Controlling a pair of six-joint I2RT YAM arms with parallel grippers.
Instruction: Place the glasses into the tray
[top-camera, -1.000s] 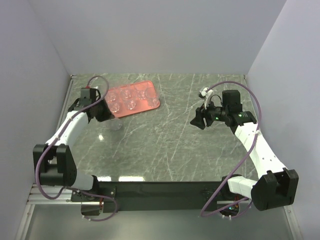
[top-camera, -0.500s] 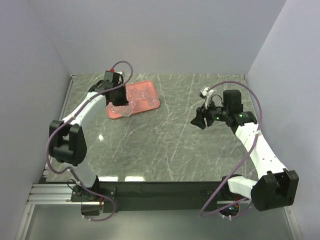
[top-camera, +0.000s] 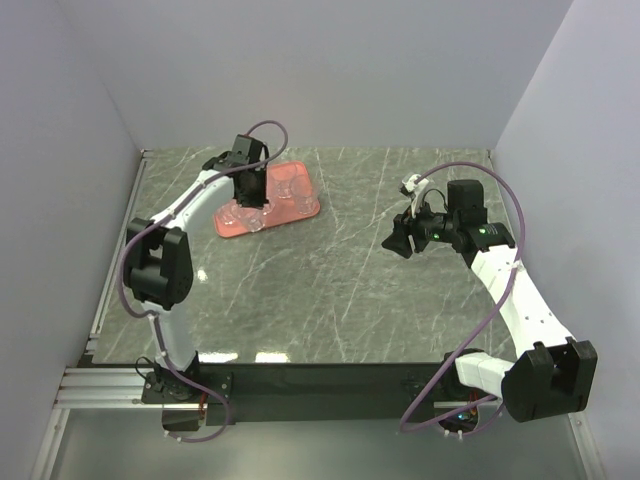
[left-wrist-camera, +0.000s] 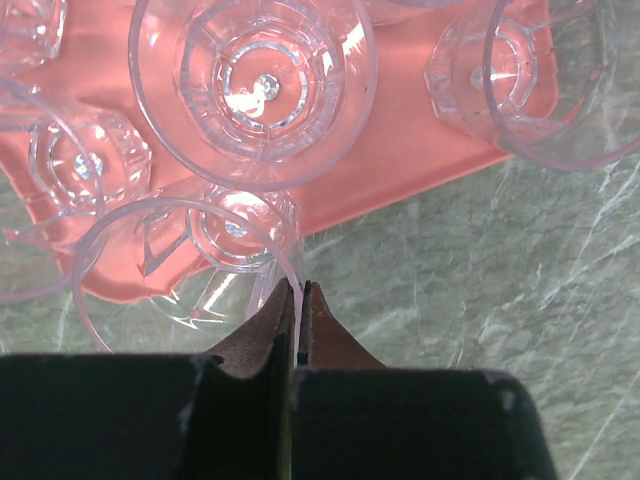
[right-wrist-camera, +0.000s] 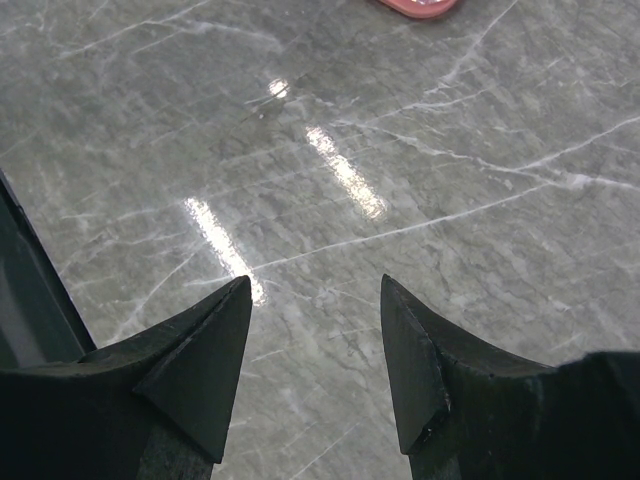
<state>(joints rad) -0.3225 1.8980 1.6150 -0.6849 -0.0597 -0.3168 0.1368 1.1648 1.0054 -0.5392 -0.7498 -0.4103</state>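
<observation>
One glass (left-wrist-camera: 185, 262) pinched by rim in left gripper (left-wrist-camera: 299, 300) over tray (left-wrist-camera: 400, 160) edge | right gripper (right-wrist-camera: 315, 300) wide, well apart

This looks like a robot test cell in a lab. Plain pale walls (top-camera: 320, 70) box in a grey marble-pattern counter (top-camera: 330, 290) on three sides. A left arm (top-camera: 190, 210) and a right arm (top-camera: 515, 295), both white and black and trailing purple cables (top-camera: 497, 188), rise from a metal frame (top-camera: 100, 385) at its near edge.
</observation>
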